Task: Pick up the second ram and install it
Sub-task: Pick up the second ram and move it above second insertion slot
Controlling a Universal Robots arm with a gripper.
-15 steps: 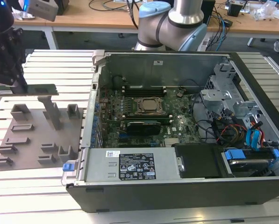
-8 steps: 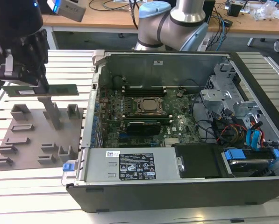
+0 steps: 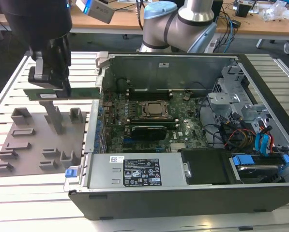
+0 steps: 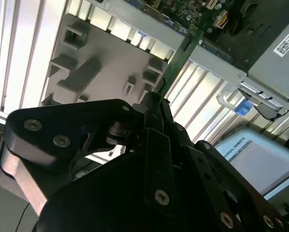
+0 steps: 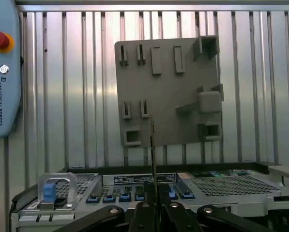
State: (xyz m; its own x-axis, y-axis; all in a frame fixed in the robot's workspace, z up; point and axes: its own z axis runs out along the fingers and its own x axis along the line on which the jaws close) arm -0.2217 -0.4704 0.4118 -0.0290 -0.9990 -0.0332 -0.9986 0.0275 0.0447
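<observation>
**Desk:** What do the fingers have?

**Photographer:** The fingers (image 5: 144, 212) of the gripper (image 3: 54, 86) are clamped tight on the second ram (image 3: 62, 93). They pinch the green stick by its flat faces, near the middle of its length. Both wrist views catch it edge-on, jutting from between the fingertips.

**Desk:** And where is it?

**Photographer:** It is in the air, held level over the grey holder tray (image 3: 33, 145) and touching none of the tray's blocks. The tray lies on the slatted table (image 3: 18, 203) toward the edge at the exterior view's left. One end of the stick reaches close to the side wall of the open computer case (image 3: 183, 193), outside the motherboard (image 3: 149, 116).

**Desk:** The arm?

**Photographer:** The wrist points straight down above the tray. The arm (image 3: 192, 19) bends over from behind the case.
</observation>
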